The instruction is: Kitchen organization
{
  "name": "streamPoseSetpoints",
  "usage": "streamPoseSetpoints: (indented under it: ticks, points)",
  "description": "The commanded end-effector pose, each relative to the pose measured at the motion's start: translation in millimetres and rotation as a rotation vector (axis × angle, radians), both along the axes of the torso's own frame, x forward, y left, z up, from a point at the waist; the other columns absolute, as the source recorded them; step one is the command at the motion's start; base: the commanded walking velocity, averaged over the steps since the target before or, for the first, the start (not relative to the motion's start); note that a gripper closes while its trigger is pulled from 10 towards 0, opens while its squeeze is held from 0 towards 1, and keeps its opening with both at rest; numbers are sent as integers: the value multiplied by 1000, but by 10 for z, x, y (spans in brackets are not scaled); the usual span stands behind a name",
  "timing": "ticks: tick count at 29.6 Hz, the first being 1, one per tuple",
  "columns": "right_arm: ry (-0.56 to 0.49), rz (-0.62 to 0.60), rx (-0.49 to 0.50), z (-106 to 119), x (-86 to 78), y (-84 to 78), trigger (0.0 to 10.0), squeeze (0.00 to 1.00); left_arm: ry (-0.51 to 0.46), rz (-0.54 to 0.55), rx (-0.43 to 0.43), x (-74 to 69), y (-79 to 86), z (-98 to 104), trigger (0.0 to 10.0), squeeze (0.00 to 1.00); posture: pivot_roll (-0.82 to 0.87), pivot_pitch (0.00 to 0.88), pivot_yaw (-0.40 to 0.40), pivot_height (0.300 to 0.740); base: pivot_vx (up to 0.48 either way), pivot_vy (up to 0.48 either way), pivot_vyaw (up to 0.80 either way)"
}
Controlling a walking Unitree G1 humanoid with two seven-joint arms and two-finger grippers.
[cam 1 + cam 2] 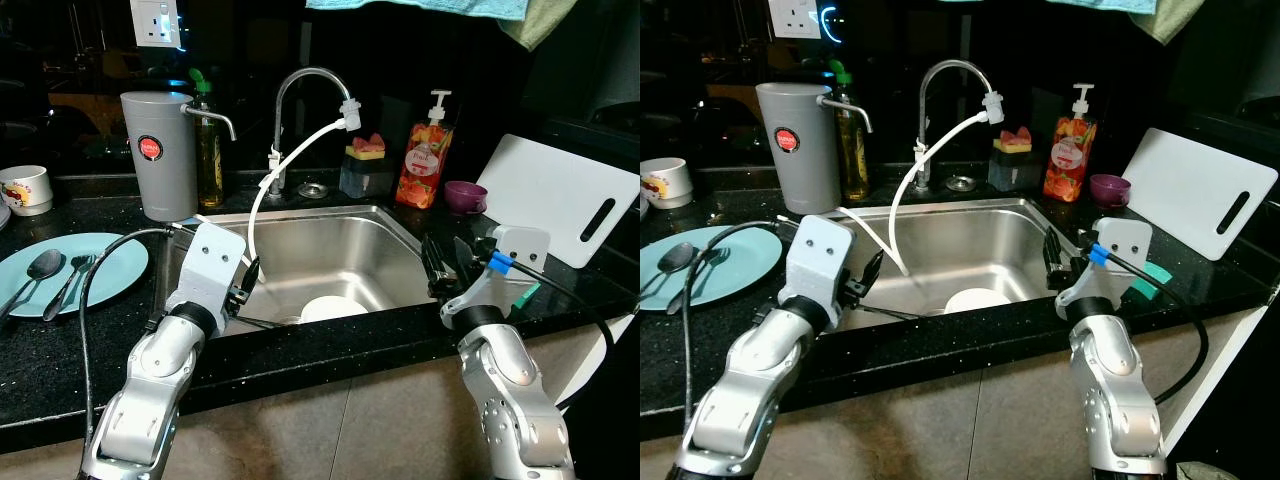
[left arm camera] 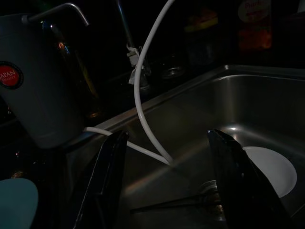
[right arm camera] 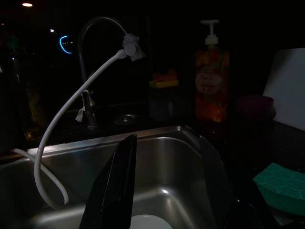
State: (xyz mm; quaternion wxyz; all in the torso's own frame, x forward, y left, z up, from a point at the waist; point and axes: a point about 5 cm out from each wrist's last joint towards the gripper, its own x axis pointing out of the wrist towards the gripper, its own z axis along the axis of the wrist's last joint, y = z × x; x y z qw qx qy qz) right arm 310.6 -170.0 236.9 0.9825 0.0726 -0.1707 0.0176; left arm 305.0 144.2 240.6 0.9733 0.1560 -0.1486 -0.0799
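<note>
Left claw [image 1: 243, 290] wide, empty, over sink [image 1: 330, 250] at 7 o'clock; right claw [image 1: 443, 268] at 4 o'clock, spread undeterminable; white plate [image 1: 334, 309] in basin, blue plate [image 1: 75, 270] with cutlery on desk at 9 o'clock: nothing yet tidied, judging.

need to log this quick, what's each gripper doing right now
left gripper: open, empty, over the sink.
right gripper: open, holding nothing, at the sink's right rim.
</note>
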Motion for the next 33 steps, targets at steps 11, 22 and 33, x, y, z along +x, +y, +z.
streamPoseSetpoints:
  ticks: [11, 22, 33]
  points:
    - [-4, -8, -8, 6, -8, -8, 10000, 0, -2, -17, 0, 7, -44, 9, 10000, 0, 175, 4, -96, 740, 0, 0, 0]
    - [1, -7, -9, -5, -18, -10, 10000, 0, 1, -16, 0, -2, -41, 8, 10000, 0, 175, 9, -95, 740, 0, 0, 0]
    - [0, -9, -8, -6, -19, -8, 10000, 0, -2, -17, 1, 1, -42, 15, 10000, 0, 174, 7, -92, 740, 0, 0, 0]
